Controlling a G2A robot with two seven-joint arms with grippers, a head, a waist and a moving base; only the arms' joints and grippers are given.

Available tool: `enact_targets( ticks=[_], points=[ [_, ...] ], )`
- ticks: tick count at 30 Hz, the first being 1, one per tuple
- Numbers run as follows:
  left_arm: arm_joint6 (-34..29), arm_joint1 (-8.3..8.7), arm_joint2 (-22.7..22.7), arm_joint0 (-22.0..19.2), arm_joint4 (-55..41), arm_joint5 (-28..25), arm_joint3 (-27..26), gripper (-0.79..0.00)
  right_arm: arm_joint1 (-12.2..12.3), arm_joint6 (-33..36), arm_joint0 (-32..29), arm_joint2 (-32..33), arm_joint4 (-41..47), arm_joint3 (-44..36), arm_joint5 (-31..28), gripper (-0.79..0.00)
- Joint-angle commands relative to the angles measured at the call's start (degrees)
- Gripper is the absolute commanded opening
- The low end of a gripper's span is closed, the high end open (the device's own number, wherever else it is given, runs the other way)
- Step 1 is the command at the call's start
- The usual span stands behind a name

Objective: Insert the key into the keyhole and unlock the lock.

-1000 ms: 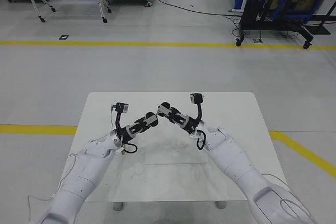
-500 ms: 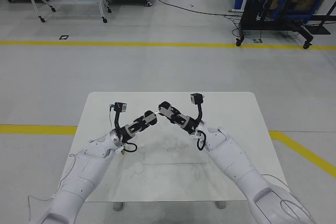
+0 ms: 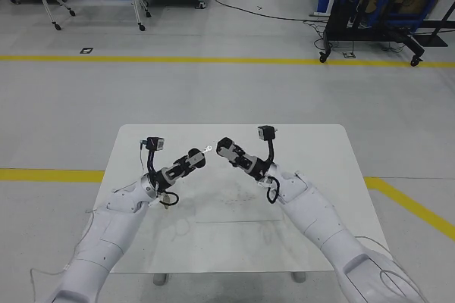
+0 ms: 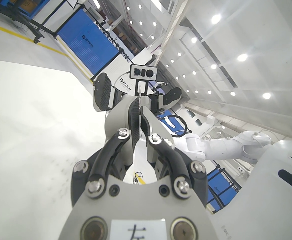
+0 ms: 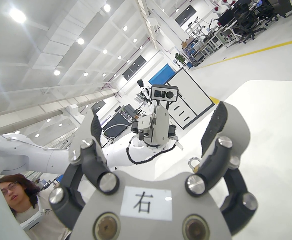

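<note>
Worktop (image 3: 311, 144): white, rounded corners, centre of the top view. Faint scuff marks on it near the middle.

Left arm (image 3: 129, 204): comes in from the lower left of the top view and angles up toward the centre. Right arm (image 3: 311, 208): comes in from the lower right and angles up and left. The two wrists face each other over the upper middle of the worktop, close but apart.

Left gripper (image 4: 139, 104): fingers pressed together, pinching the key. The dotted pads meet on its flat sides.

Right gripper (image 5: 157, 113): fingers spread wide, nothing between them. It points at my left gripper with a small gap between the two.

Lock (image 5: 194, 163): small padlock, silver shackle, brass-coloured body. It shows against the white worktop in the right wrist view, partly hidden behind a finger link of my right gripper. It looks to be lying on the surface, not held. I cannot make it out in the top view.

Key (image 3: 207, 148): small and silver. It sticks out past the tips of my left gripper, just above centre in the top view, aimed at my right gripper and not touching it. It is held in the air, clear of the lock.
</note>
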Motion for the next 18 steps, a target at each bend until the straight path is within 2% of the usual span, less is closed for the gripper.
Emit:
enact_targets(
  ticks=[1, 4, 8, 10, 14, 16, 17, 18],
  points=[
    [-0.04, 0.21, -0.21, -0.32, 3.29, 0.06, 0.12, -0.785, 1.04, 0.5, 0.63, 1.45, -9.48, -0.84, -0.12, 0.0],
    [0.21, 0.41, -0.23, -0.42, 6.85, 0.14, -0.41, -0.785, 3.09, 0.82, 0.09, 4.74, -21.94, -2.58, 0.6, 0.0],
    [-0.79, 0.73, 0.05, -0.51, 11.07, -0.16, -1.3, -0.785, 5.03, 3.58, -2.9, 7.72, -25.34, -6.4, 0.6, 0.0],
    [-1.04, 0.87, 0.29, -0.64, 13.87, -0.27, -1.54, -0.785, 5.56, 8.31, -3.46, 7.39, -23.46, -7.55, 0.55, 0.0],
    [-0.6, 0.85, 1.34, -0.79, 17.42, 0.33, -2.05, -0.785, 6.12, 16.77, -2.28, 5.88, -15.86, -6.23, -0.12, -0.055],
    [-0.71, 0.86, 1.75, -0.9, 17.98, 0.43, -2.08, -0.785, 6.23, 19.25, -1.58, 5.16, -12.47, -5.57, -0.12, -0.102],
    [-0.7, 0.87, 1.9, -0.96, 18.14, 0.43, -2.03, -0.785, 6.3, 20.25, -1.27, 4.86, -11.14, -5.29, -0.12, -0.169],
    [-0.91, 0.9, 2.1, -1.11, 18.53, 0.43, -2.03, -0.785, 6.37, 21.03, -1.0, 4.64, -9.98, -4.98, -0.12, -0.185]
  ],
)
